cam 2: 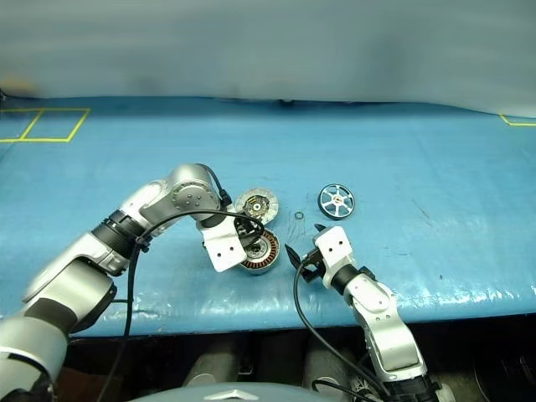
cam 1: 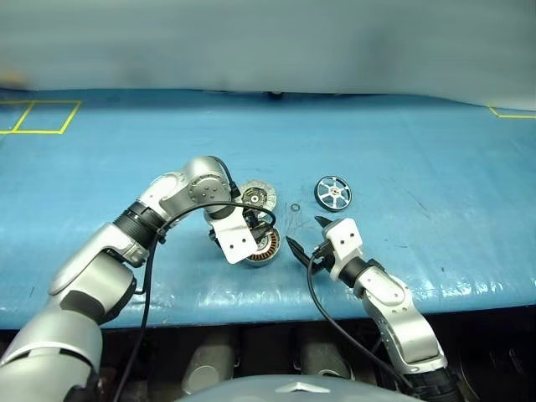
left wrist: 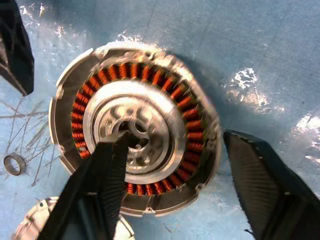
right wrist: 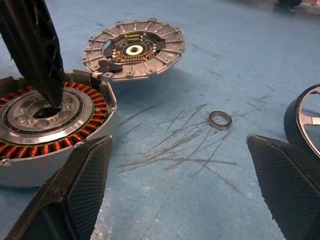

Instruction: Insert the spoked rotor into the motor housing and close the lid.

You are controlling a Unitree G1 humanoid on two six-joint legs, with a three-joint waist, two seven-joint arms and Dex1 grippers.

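The motor housing (cam 1: 266, 252), a silver cup with copper windings, lies on the blue table near the front. My left gripper (cam 1: 256, 231) points down over it and is open. One of its fingers (left wrist: 102, 185) reaches into the housing's (left wrist: 200, 125) dark centre, while the other stands just outside the wall. The lid (cam 1: 256, 196) lies flat right behind the housing, its dark centre facing up. The spoked rotor (cam 1: 333, 193) lies further right. My right gripper (cam 1: 306, 233) hovers low to the right of the housing, open and empty.
A tiny loose ring (cam 1: 295, 207) lies between the lid and the rotor. The blue table (cam 1: 419, 167) has scratch marks near the ring. Yellow tape lines (cam 1: 42, 117) mark its far left corner. The front edge runs close below both grippers.
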